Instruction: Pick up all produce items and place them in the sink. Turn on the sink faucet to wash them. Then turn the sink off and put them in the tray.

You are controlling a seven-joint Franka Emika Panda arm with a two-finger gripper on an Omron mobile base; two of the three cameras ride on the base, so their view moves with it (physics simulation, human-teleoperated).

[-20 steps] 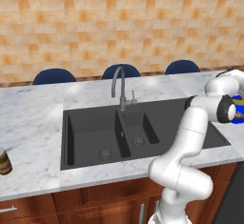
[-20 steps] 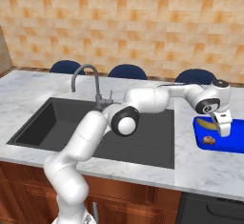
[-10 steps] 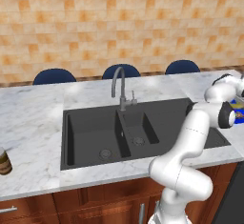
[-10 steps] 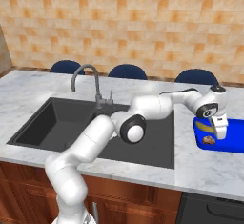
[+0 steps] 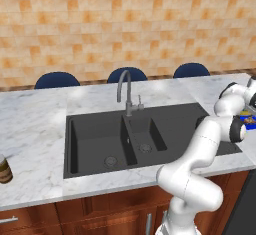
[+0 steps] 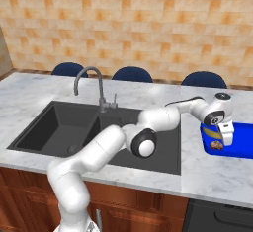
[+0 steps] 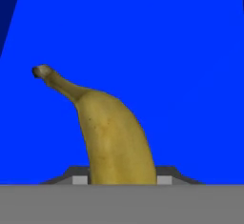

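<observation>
The yellow banana (image 7: 114, 132) with a dark tip fills the middle of the hand view, and my gripper (image 7: 122, 180) is shut on its near end. Bright blue tray (image 7: 190, 51) floor lies right behind it. From the right base view, my gripper (image 6: 228, 139) hangs low over the left end of the tray (image 6: 239, 149) on the counter right of the sink (image 6: 49, 122). A small mottled brown ball (image 6: 215, 145) rests in the tray beside the fingers. The faucet (image 6: 91, 78) stands behind the basins. In the left base view the gripper (image 5: 248, 110) is at the right edge.
A dark brown jar (image 5: 5, 169) stands on the marble counter far left of the sink (image 5: 90, 129). The faucet (image 5: 125, 86) rises behind the basin divider. Blue chair backs (image 5: 56, 80) line the far side of the counter. My white arm spans the drainboard.
The hand has sunk a little lower over the tray's left end with the banana still in its grip. The wrist and forearm have turned slightly.
</observation>
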